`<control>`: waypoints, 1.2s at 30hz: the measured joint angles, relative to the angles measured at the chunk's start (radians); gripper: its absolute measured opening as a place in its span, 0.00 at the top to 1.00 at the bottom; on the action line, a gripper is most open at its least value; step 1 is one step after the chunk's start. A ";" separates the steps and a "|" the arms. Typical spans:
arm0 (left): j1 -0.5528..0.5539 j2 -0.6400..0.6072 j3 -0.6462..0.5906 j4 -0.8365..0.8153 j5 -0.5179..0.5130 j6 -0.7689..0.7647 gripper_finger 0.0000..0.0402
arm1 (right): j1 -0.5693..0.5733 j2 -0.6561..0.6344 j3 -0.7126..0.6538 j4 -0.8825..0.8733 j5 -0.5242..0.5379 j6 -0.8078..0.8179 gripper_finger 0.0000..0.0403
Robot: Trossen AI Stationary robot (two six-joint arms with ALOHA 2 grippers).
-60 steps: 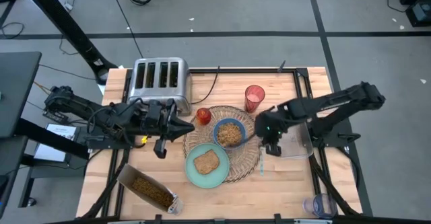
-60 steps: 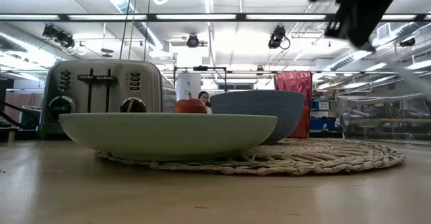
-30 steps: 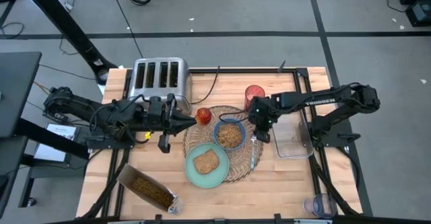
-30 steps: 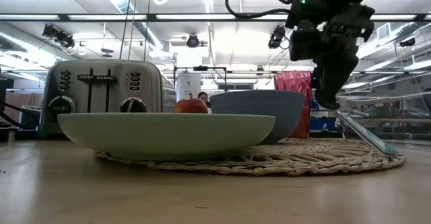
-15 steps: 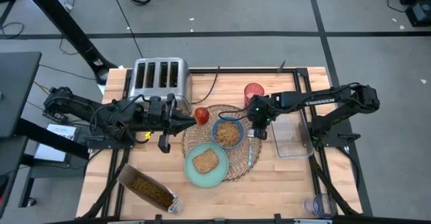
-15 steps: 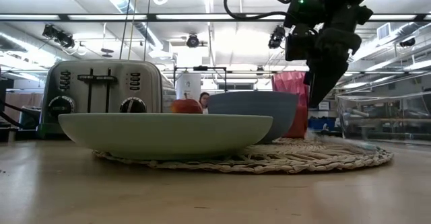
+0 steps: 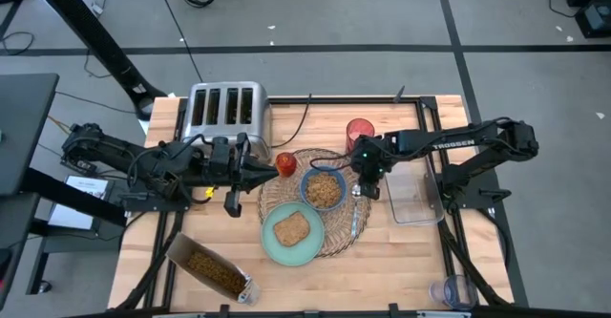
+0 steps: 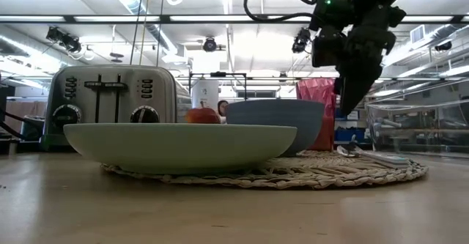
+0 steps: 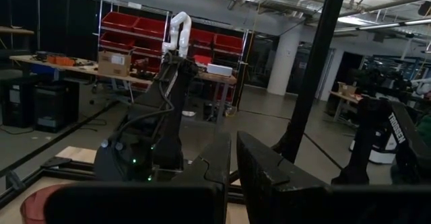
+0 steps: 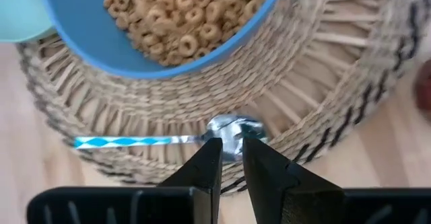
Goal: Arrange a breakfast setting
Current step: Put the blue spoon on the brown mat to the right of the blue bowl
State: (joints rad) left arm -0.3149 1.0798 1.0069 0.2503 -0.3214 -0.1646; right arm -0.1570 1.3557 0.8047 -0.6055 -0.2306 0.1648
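High view: blue bowl [image 7: 326, 189] of cereal and pale green plate [image 7: 293, 232] bearing toast slice [image 7: 292, 229], both on wicker placemat [image 7: 337, 239] (spoon [image 7: 354, 219] alongside). Left gripper [image 7: 268, 172] closed, empty. Right wrist view: right gripper [image 10: 231, 158] slightly parted just above spoon bowl.

Tan woven placemat [image 7: 336, 237] with dark edge stitching, blue bowl [image 7: 326, 190], pale green plate [image 7: 272, 243], translucent red cup [image 7: 360, 132], red fruit [image 7: 285, 163], spoon [image 10: 161, 140] with blue-and-white patterned handle.
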 joint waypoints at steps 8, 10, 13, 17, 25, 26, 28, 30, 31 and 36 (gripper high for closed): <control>0.000 0.000 0.000 -0.001 0.000 0.002 0.92 | 0.046 -0.104 0.004 -0.075 -0.030 0.034 0.84; 0.000 0.000 0.000 -0.002 0.000 0.002 0.92 | 0.085 -0.144 0.011 -0.095 -0.024 0.034 0.84; 0.000 0.000 0.000 -0.002 0.000 0.004 0.92 | 0.175 -0.196 0.012 -0.088 -0.002 0.041 0.85; 0.000 0.000 0.000 -0.002 0.000 0.004 0.92 | 0.323 -0.202 0.013 -0.052 0.112 0.159 0.85; 0.000 0.000 -0.001 -0.016 0.000 0.004 0.92 | 0.457 -0.047 0.013 0.089 0.249 0.938 0.85; 0.000 0.000 -0.001 -0.017 0.000 0.004 0.92 | 0.460 -0.030 0.013 0.093 0.252 1.009 0.85; 0.000 0.000 -0.001 -0.016 0.000 0.004 0.92 | 0.461 -0.002 0.013 0.088 0.267 1.108 0.85; 0.000 0.000 -0.001 -0.017 0.000 0.004 0.92 | 0.452 0.027 0.013 0.080 0.295 1.193 0.85; 0.000 0.000 -0.001 -0.017 0.000 0.004 0.92 | 0.446 0.041 0.013 0.076 0.306 1.218 0.85; 0.000 0.000 -0.001 -0.017 0.000 0.004 0.92 | 0.403 0.129 0.012 0.081 0.303 1.231 0.85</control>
State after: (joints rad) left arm -0.3153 1.0798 1.0061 0.2333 -0.3210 -0.1604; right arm 0.2457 1.4849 0.8172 -0.5243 0.0727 1.3953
